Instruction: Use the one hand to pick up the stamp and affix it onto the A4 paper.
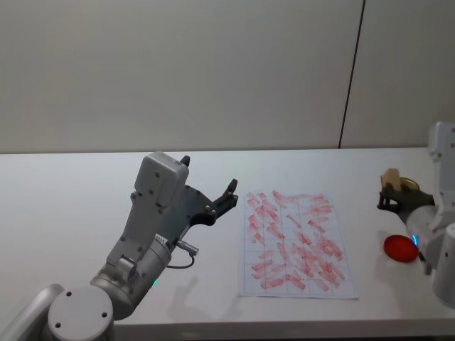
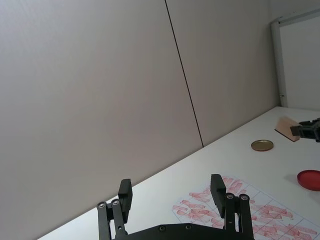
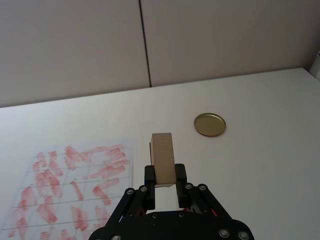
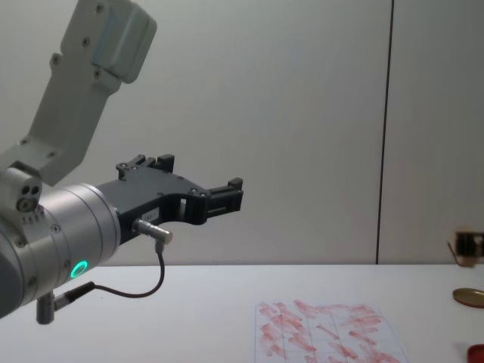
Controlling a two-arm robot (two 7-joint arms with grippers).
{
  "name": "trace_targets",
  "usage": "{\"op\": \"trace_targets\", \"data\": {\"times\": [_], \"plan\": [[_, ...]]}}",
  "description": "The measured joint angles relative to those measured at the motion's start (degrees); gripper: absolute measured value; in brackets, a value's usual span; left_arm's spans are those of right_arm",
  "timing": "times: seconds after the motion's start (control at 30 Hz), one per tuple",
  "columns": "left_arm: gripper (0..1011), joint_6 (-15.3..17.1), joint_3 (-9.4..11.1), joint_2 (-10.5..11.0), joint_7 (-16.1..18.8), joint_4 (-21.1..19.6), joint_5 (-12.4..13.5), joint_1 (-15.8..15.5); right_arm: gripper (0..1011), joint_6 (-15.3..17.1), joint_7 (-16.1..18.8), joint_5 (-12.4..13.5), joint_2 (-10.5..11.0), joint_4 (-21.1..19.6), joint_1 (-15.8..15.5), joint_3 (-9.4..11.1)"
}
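The stamp (image 1: 389, 177), a small beige block, is held upright off the table, and my right gripper (image 1: 388, 199) is shut on its lower part. From the right wrist I see the stamp (image 3: 163, 157) clamped between the black fingers (image 3: 150, 176). It hangs to the right of the A4 paper (image 1: 295, 241), a white gridded sheet covered in red smears, and is apart from it. In the left wrist view the stamp (image 2: 287, 129) shows far off beyond the paper (image 2: 250, 212). My left gripper (image 1: 213, 202) stands open in the air, left of the paper.
A flat red pad (image 1: 400, 248) lies on the white table (image 1: 71, 199) near my right arm, in front of the stamp. A round gold disc (image 3: 210, 124) lies behind it, toward the wall. The paper's (image 3: 70, 185) near edge runs close to the table's front edge.
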Motion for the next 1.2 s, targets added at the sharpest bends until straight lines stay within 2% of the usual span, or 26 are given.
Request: {"op": "trace_targets", "data": {"times": [0.3, 0.53, 0.8, 1.03, 1.2], "plan": [[993, 0.0, 0.0, -0.01, 0.0, 0.0, 0.0, 0.0, 226, 4.59, 1.94, -0.94, -1.52, -3.83, -0.03, -1.91], [993, 0.0, 0.0, -0.01, 0.0, 0.0, 0.0, 0.0, 225, 7.48, 3.01, -2.99, -2.78, -3.79, 0.18, -3.69], [993, 0.0, 0.0, 0.0, 0.0, 0.0, 0.0, 0.0, 226, 9.87, 4.03, -6.36, -4.82, 0.42, 1.37, -6.02], [993, 0.0, 0.0, 0.0, 0.0, 0.0, 0.0, 0.0, 225, 10.28, 4.15, -7.97, -6.18, 4.8, 2.69, -7.06], [993, 0.0, 0.0, 0.0, 0.0, 0.0, 0.0, 0.0, 226, 9.97, 3.88, -8.86, -7.48, 9.63, 4.5, -7.57]]}}
